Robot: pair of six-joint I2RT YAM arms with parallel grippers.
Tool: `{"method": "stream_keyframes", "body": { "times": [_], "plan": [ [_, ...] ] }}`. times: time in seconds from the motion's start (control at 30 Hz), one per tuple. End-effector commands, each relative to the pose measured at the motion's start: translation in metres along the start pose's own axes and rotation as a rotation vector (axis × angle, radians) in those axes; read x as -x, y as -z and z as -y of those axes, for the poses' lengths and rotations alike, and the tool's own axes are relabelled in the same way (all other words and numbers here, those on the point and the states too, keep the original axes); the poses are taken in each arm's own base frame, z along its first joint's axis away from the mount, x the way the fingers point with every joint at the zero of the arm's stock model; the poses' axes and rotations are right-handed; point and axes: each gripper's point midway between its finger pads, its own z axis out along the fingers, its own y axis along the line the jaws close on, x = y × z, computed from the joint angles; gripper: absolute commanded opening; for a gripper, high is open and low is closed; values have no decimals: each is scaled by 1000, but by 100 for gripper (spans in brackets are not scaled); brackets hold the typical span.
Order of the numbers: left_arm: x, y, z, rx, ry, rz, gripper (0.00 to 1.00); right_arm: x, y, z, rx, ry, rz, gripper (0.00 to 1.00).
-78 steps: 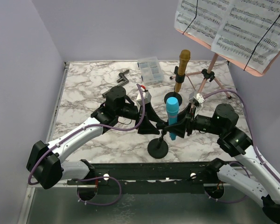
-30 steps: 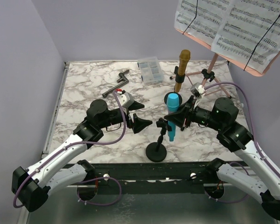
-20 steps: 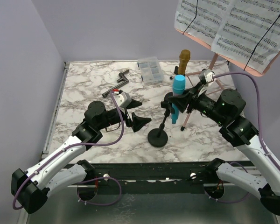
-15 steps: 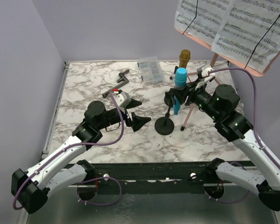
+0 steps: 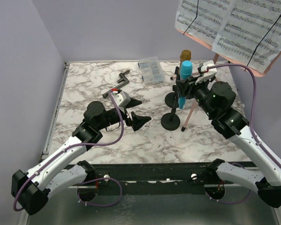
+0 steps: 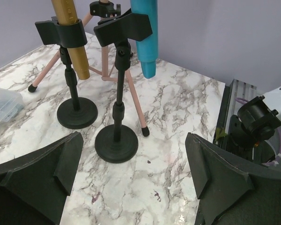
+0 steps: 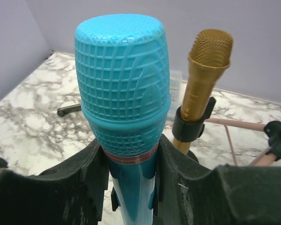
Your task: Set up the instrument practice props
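Far right on the table [image 5: 84, 89], beside the gold microphone [image 7: 203, 84], gripping the blue microphone [image 7: 122, 79] under its head with the right gripper [image 7: 131, 161], black pole base [image 6: 116, 146] apparently down. Holding the left gripper [image 6: 133, 161] wide and empty (well aside). Could topple the pole if let go off-plumb, or clip the tripod leg [image 6: 135, 105] just beside it.

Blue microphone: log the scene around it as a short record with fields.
blue microphone: upright, clipped in the nearer black stand
right gripper: shut on the blue microphone, below its head
gold microphone: upright in the farther black stand, beside the blue one
left gripper: open, holding nothing
music rack: behind both microphones, pages on it
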Motion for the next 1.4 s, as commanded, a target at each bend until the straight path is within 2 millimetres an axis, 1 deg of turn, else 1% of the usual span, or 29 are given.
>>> {"method": "stream_keyframes", "body": {
  "times": [0.0,0.07,0.1,0.23,0.4,0.53,0.67,0.83,0.87,0.9,0.93,1.0,1.03,1.17,1.27,1.37],
  "plan": [
    [1,0,2,-17,6,14,99,34,-3,26,-138,61,123,1],
    [2,1,1,-15,6,16,99,33,-5,26,-139,65,118,0],
    [2,1,1,-15,4,18,99,28,-7,25,-136,63,107,1],
    [2,1,1,-18,9,17,99,-1,-10,22,-125,39,61,1],
    [1,0,3,-29,16,13,99,-36,-8,24,-134,-3,15,1],
    [0,0,3,-35,20,12,99,-56,-7,26,-146,-12,-22,1],
    [0,-1,4,-42,25,11,99,-61,-3,24,-130,-25,-28,0],
    [-1,-1,7,-57,27,9,99,-70,2,15,-67,-6,-54,1],
    [-1,-1,7,-62,28,9,99,-70,3,14,-60,3,-55,2],
    [0,-1,8,-66,29,9,99,-71,4,14,-58,8,-55,6],
    [-1,-2,9,-72,30,7,99,-71,4,14,-52,17,-55,13],
    [-1,-2,10,-80,34,4,99,-71,3,12,-39,40,-55,20],
    [-2,-3,11,-84,38,2,99,-70,2,12,-36,48,-62,22],
    [-2,-3,12,-92,43,0,99,-70,0,12,-36,61,-87,24],
    [-3,-3,13,-99,46,-3,99,-76,-2,11,-37,66,-111,30],
    [-3,-4,13,-102,58,-2,99,-84,-3,13,-47,65,-152,39]
  ]
}}
